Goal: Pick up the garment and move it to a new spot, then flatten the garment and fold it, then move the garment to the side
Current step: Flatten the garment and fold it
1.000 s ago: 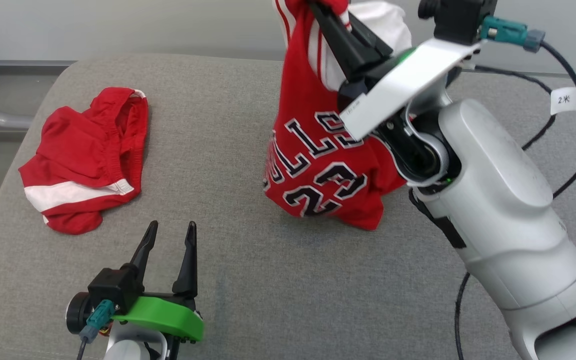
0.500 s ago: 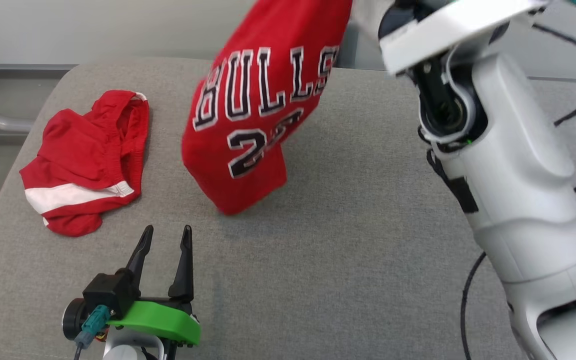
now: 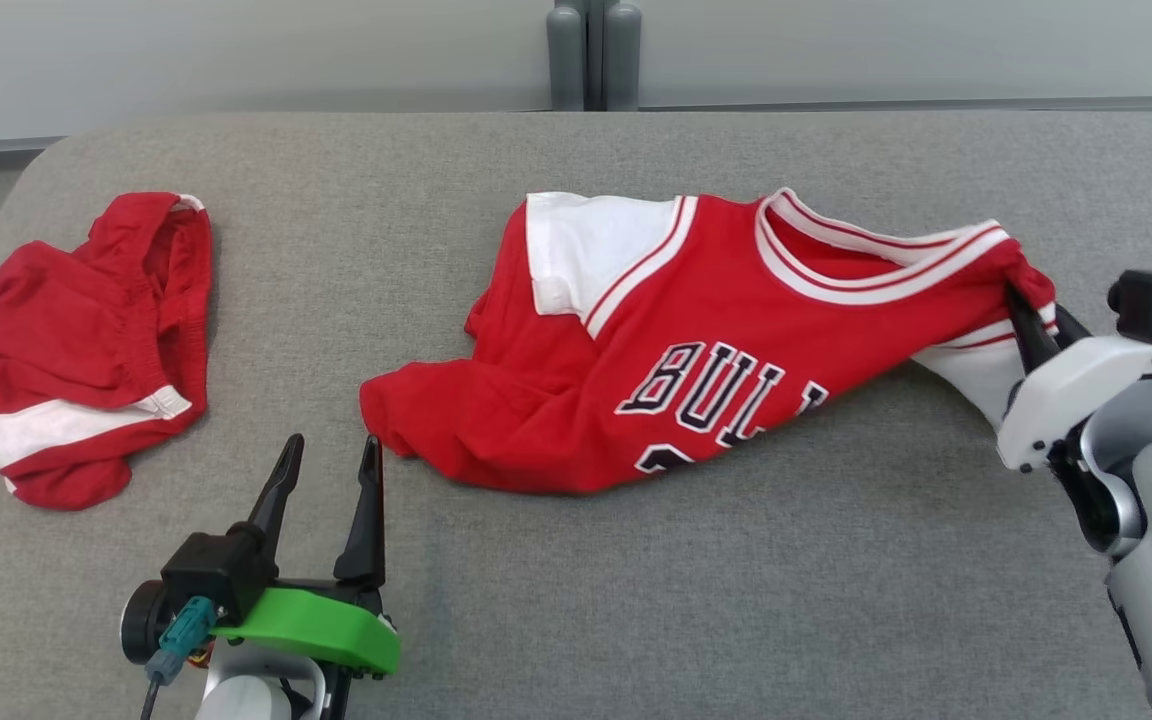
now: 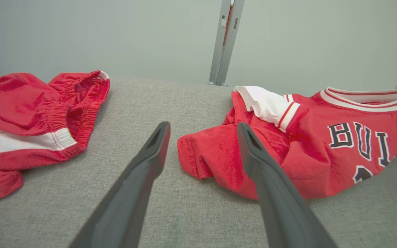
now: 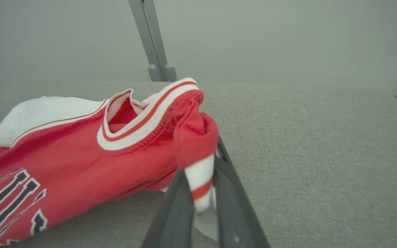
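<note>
Your right gripper (image 5: pixel 202 177) is pinched nearly shut on the right sleeve of the red knit basketball jersey with white trim and black lettering (image 3: pixel 736 340). A fold of red cloth and a white cuff are trapped between the dark fingers, and that shoulder is lifted slightly off the surface. The rest of the jersey lies chest-up across the middle of the grey fabric-covered table (image 3: pixel 636 600). The collar faces the far edge, and the lower hem is bunched and tucked under, so the number is mostly hidden. Your left gripper (image 3: pixel 332 445) stands wide open and empty, its tips just short of that crumpled hem corner. The pair of red shorts with a white stripe (image 3: pixel 86 340) sits well apart at the far left. The move to a new spot looks done, and flattening is the step in hand. Next, let go of the sleeve with the right gripper and take hold of the jersey anew, leaving the left gripper open and empty, keeping the cloth low to avoid fresh wrinkles.
</note>
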Motion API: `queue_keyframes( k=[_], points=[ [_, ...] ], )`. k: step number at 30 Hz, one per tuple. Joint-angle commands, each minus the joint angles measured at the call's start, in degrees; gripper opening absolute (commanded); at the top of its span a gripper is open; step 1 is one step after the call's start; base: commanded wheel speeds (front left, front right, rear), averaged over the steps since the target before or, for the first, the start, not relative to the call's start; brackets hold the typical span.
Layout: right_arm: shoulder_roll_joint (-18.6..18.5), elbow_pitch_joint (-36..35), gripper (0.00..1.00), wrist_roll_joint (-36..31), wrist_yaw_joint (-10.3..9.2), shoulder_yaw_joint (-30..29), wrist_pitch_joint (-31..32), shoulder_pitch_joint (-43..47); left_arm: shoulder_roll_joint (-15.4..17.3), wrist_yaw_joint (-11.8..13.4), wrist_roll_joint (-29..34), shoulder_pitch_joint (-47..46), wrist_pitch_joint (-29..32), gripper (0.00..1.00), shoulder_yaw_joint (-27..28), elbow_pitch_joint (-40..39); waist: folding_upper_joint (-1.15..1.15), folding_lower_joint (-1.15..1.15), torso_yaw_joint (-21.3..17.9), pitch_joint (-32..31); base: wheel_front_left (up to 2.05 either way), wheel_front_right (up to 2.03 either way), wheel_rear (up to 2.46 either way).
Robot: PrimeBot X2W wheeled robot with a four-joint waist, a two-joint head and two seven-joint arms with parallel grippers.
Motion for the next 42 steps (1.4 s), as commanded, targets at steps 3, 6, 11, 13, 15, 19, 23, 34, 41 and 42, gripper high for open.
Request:
queue_keyframes(
  k=[3,6,11,13,15,19,23,34,41,42],
  points=[
    [0.2,-0.7,1.0,-6.4,-0.02,-4.7,0.9,2.4,0.2,0.0,0.4,-1.1,0.0,1.0,0.2,0.3,0.0,0.0,-0.9,0.1,0.0,0.0,0.0],
    [1.2,-2.6,1.0,-10.6,-0.01,-7.7,2.7,3.9,0.2,0.0,0.4,-1.1,0.0,1.0,0.1,0.5,0.0,0.0,-0.9,-0.3,0.0,0.0,0.0],
    [3.6,-7.8,1.0,-12.2,-0.01,-9.2,8.9,4.5,0.2,-0.1,0.2,-0.4,0.0,1.0,-0.2,0.5,0.0,0.0,-0.1,-1.1,0.0,0.0,0.0],
    [4.1,-9.6,1.0,-10.9,-0.03,-8.6,12.9,3.4,0.2,-0.1,0.3,-0.1,0.0,1.0,-0.1,0.3,0.0,0.0,0.5,-1.0,0.0,0.0,0.0],
    [4.7,-10.3,1.0,-9.5,-0.05,-7.9,16.1,1.9,0.2,-0.1,0.3,-0.1,0.0,1.0,-0.2,0.2,0.0,0.0,1.2,-0.6,0.0,0.0,0.0],
    [6.5,-8.4,1.0,-6.1,-0.05,-7.8,21.4,-2.1,0.2,-0.2,0.3,-1.1,0.0,1.0,-0.9,0.0,0.0,0.0,3.2,1.1,0.0,0.0,0.0],
    [7.8,-2.7,1.0,-6.2,-0.03,-9.3,24.9,-7.5,0.2,-0.2,0.6,-1.9,0.0,1.0,-1.6,0.0,0.0,0.0,5.9,3.3,0.0,0.0,0.0],
    [10.7,12.1,1.0,-9.7,-0.03,-16.1,25.4,-16.2,0.2,-0.2,0.9,-2.8,0.0,1.0,-3.5,-1.8,0.0,0.0,12.4,6.6,0.0,0.0,0.0],
    [10.4,18.2,1.0,-11.9,-0.02,-18.9,21.7,-18.6,0.2,-0.2,1.6,-2.4,0.0,1.0,-4.9,-2.9,0.0,0.0,14.3,7.2,0.0,0.0,0.0],
    [10.6,18.9,1.0,-11.9,-0.02,-19.1,21.3,-18.8,0.2,-0.2,1.7,-2.3,0.0,1.0,-4.9,-2.9,0.0,0.0,14.4,7.2,0.0,0.0,0.0]
  ],
)
